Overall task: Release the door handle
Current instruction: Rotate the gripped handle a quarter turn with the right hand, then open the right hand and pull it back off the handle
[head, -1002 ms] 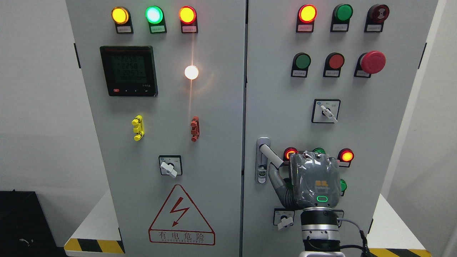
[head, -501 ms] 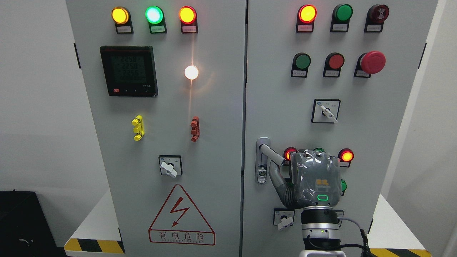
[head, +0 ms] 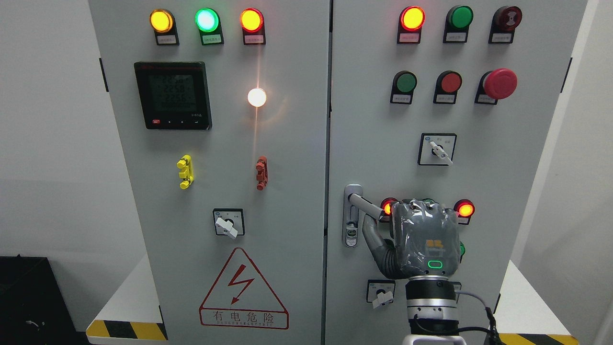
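The right hand (head: pixel 424 239) rises from the bottom edge, right of the middle, its grey back toward the camera and a green light low on it; its thumb (head: pixel 376 239) reaches up and left under the door handle (head: pixel 366 205), touching or just short of it; the other fingers are hidden behind the palm, so whether the hand clamps the handle or is loose I cannot tell. The handle is a silver lever angled down to the right from its lock plate (head: pixel 352 215), at the left edge of the right door (head: pixel 479 167); its free end lies at the hand's upper left corner. Lit red lamps (head: pixel 464 209) sit either side of the knuckles; a rotary switch (head: pixel 381 294) sits below the thumb. On the left door (head: pixel 215 215) are a meter (head: pixel 173 95) and a lightning warning sign (head: pixel 244 290).
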Controlling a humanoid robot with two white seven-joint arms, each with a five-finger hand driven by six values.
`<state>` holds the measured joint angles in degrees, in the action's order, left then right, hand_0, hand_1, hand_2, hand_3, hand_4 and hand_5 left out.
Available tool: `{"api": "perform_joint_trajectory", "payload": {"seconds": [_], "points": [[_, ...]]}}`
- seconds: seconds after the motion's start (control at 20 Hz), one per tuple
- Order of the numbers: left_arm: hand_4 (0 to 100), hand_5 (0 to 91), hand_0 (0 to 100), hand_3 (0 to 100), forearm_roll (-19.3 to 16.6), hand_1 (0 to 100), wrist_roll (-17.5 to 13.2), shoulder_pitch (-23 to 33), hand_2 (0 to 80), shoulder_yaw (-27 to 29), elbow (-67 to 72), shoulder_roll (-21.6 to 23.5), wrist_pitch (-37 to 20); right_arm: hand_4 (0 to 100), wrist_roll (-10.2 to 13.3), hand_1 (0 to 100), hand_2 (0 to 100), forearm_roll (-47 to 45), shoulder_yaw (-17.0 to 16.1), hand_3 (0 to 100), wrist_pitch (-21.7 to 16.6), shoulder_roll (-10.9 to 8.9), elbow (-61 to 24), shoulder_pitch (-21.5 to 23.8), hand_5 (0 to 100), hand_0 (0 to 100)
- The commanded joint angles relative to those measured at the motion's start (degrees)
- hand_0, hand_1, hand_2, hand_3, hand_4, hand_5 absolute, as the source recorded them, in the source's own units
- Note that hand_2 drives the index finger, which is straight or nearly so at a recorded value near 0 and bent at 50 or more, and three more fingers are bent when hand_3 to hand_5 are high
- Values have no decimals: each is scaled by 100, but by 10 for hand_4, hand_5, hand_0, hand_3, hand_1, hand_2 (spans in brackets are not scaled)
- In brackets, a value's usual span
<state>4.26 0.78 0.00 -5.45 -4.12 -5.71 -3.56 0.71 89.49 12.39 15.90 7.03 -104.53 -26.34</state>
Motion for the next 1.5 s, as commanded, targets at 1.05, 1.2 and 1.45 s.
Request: {"api": "perform_joint_trajectory", "payload": {"seconds": [1.05, 1.2, 1.45], "points": [[0, 0, 120, 0, -4, 556, 1, 97, 0, 0, -1, 0, -5, 1000, -9, 345, 933, -1, -35, 1000, 0, 9, -85, -47, 999, 536], [0, 0, 120, 0, 5, 556, 1, 97, 0, 0, 7, 0, -5, 1000, -9, 345, 931, -1, -35, 1000, 0, 9, -77, -47, 999, 536], [0, 0, 120, 0, 4, 556, 1, 97, 0, 0, -1, 0, -5, 1000, -9, 344, 931, -1, -35, 1000, 0, 0, -85, -29, 998, 536]]}}
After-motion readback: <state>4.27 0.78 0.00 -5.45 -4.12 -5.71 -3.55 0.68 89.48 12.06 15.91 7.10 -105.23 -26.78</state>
